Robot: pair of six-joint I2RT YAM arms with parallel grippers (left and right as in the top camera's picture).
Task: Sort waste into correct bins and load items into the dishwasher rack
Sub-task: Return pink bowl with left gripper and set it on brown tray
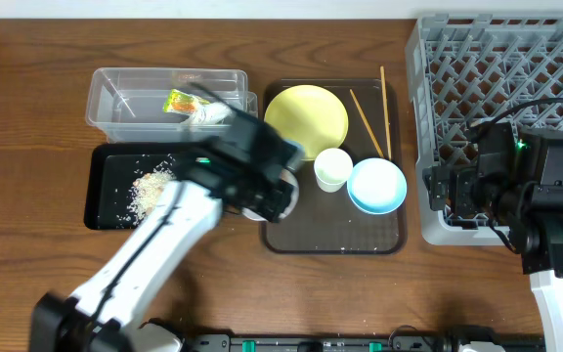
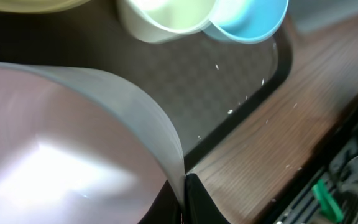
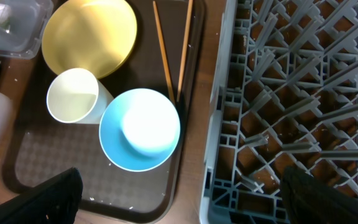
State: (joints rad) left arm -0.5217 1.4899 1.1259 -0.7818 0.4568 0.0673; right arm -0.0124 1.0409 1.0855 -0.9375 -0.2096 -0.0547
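Observation:
My left gripper [image 1: 267,186] is shut on the rim of the white bowl [image 2: 61,155], which it holds at the left edge of the brown serving tray [image 1: 340,230]; in the overhead view the bowl [image 1: 281,198] is mostly hidden under the gripper. On the tray are the yellow plate [image 1: 306,119], white cup [image 1: 332,168], light blue bowl [image 1: 376,185] and chopsticks [image 1: 368,122]. The wrapper [image 1: 179,101] and white scrap [image 1: 211,114] lie in the clear tub [image 1: 115,98]. Rice [image 1: 150,189] lies in the black tray [image 1: 106,210]. My right gripper [image 3: 188,205] is open and empty over the front-left corner of the grey rack [image 1: 516,68].
The right wrist view shows the blue bowl [image 3: 140,129], cup [image 3: 73,96], plate [image 3: 89,34] and chopsticks [image 3: 163,50] left of the rack [image 3: 291,93], with a narrow strip of table between. A few rice grains lie on the serving tray [image 2: 229,81].

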